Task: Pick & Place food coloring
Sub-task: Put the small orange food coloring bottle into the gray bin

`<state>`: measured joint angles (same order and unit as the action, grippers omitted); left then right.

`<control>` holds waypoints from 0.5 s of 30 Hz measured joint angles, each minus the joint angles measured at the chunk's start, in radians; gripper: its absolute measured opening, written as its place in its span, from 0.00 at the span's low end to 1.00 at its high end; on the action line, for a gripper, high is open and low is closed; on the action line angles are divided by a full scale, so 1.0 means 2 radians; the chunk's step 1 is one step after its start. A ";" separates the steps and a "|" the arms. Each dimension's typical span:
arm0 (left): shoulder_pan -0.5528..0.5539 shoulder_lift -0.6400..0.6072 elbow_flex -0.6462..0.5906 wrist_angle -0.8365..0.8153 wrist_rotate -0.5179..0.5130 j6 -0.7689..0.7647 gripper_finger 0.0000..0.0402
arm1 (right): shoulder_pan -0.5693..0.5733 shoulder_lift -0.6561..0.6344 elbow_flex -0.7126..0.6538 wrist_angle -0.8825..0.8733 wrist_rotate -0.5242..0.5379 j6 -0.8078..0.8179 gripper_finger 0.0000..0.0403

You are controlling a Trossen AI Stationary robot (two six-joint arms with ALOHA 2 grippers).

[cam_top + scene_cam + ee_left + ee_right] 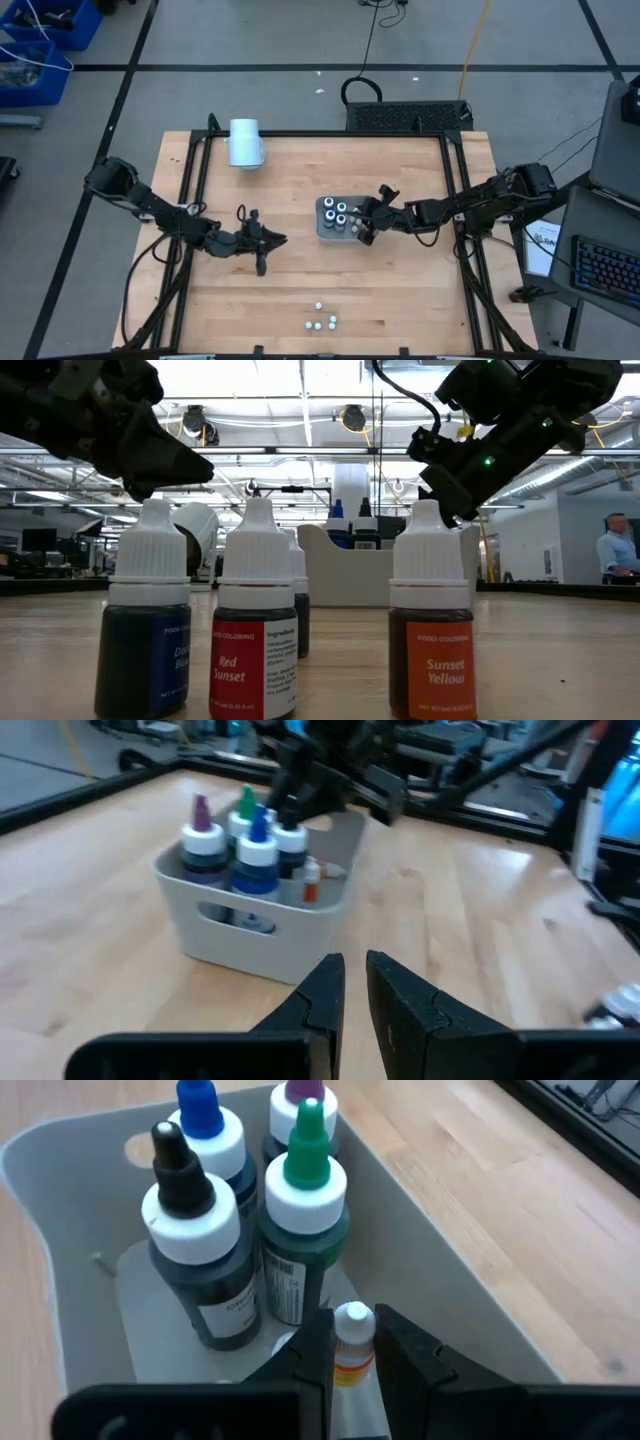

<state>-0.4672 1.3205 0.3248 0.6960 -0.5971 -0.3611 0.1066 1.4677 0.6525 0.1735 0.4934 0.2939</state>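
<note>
A grey tray [324, 233] at the table's middle holds several larger dark bottles with white collars and coloured tips [300, 1190]. My right gripper [352, 1330] reaches into the tray from the table's right and is shut on a small white-capped food coloring bottle [352, 1355] with an orange label. My left gripper [355, 970] hovers left of the tray [250, 935], fingers shut with nothing between them. Several small food coloring bottles [320, 320] stand upright on their bases near the table's front edge, close up in the low view [255, 630]. My right gripper pinches the small bottle by its white cap [352, 1320] between its two fingers. The fingers slant down into the tray from the table's right side. The bottle stays upright near the tray's wall; whether its base rests on the tray floor is hidden by the fingers.
A pale blue cylinder [245, 143] lies at the far left of the table. Black rails [195, 200] run along the table's left and right sides. Bare wood lies between the tray and the small bottles at the front edge.
</note>
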 joint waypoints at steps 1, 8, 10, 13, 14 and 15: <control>-0.003 0.000 0.000 -0.001 0.002 0.002 0.13 | 0.000 0.000 0.000 0.000 0.000 -0.003 0.11; -0.008 0.000 0.000 -0.001 0.002 0.012 0.13 | -0.001 -0.001 0.000 -0.002 -0.016 -0.028 0.11; -0.008 0.000 0.000 -0.002 0.002 0.013 0.13 | -0.004 -0.001 0.000 -0.003 -0.014 -0.020 0.11; -0.008 0.000 0.000 -0.002 -0.002 0.013 0.13 | -0.008 -0.001 0.000 -0.007 -0.012 0.000 0.11; -0.008 0.000 0.000 -0.002 -0.003 0.012 0.13 | -0.008 -0.001 0.000 -0.007 -0.011 0.005 0.11; -0.008 0.000 0.000 -0.002 -0.003 0.011 0.13 | -0.007 -0.001 0.000 -0.008 -0.012 0.007 0.11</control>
<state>-0.4831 1.3205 0.3248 0.6922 -0.6022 -0.3388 0.0917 1.4651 0.6525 0.1572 0.4700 0.3082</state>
